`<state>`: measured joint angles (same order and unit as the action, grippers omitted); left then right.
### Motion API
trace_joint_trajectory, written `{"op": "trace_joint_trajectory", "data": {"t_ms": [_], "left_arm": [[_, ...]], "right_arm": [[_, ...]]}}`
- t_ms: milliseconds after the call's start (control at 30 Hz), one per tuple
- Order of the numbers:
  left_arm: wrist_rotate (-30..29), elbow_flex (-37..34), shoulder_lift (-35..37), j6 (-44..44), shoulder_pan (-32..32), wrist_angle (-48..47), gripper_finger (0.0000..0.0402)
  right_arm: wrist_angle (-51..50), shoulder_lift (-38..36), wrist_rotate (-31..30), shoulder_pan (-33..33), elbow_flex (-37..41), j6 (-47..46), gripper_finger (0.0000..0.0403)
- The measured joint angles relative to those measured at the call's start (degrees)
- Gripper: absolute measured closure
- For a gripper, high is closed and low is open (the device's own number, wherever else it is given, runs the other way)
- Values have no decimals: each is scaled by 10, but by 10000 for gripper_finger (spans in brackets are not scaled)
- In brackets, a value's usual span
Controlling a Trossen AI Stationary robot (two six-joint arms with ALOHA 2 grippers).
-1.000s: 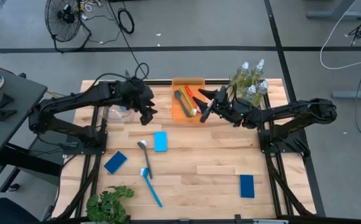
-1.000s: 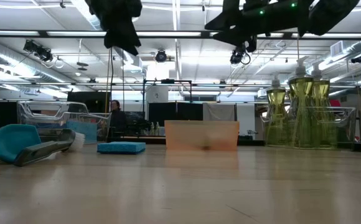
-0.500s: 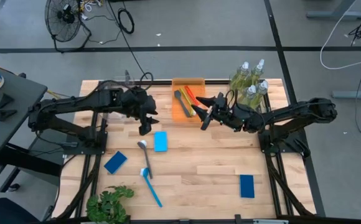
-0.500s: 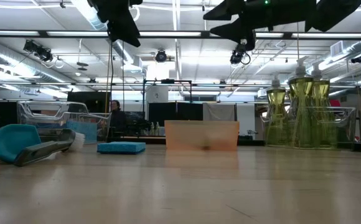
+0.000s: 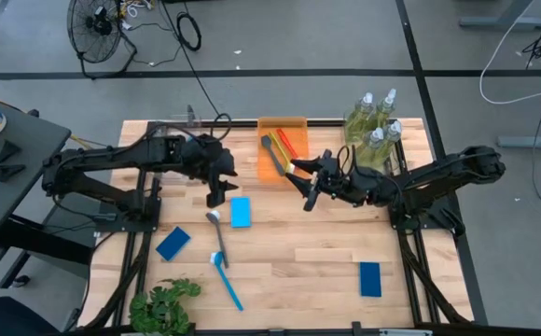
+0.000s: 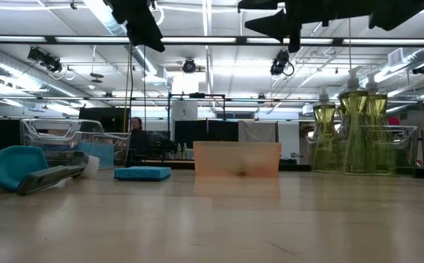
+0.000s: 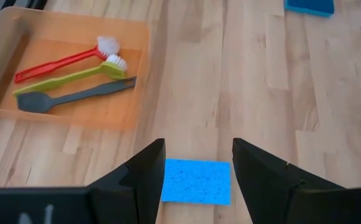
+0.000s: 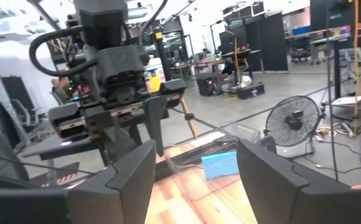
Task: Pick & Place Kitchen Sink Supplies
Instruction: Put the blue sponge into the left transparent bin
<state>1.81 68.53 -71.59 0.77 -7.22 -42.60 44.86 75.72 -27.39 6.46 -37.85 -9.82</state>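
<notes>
Left wrist view: left gripper (image 7: 196,163) spread, empty, above light-blue sponge (image 7: 196,181); right gripper (image 5: 308,191) spread, empty.

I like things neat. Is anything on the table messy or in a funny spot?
Nothing is spilled or broken. The mess is only things not yet put away: a blue brush lies slanted, a black-handled brush lies beside a light-blue sponge, and two dark-blue sponges lie far apart. Two brushes and a gray spatula already lie in the orange tray.

Left hand (image 5: 217,193) open, raised, right hand (image 5: 308,193) open, raised, facing each other
</notes>
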Motion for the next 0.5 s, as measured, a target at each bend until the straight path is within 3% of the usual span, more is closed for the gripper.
{"op": "trace_joint_trajectory", "data": {"t_ms": [500], "left_arm": [[-7,-1,-10,-3,34,8,209]], "right_arm": [[-1,-5,12,60,0,32,176]]}}
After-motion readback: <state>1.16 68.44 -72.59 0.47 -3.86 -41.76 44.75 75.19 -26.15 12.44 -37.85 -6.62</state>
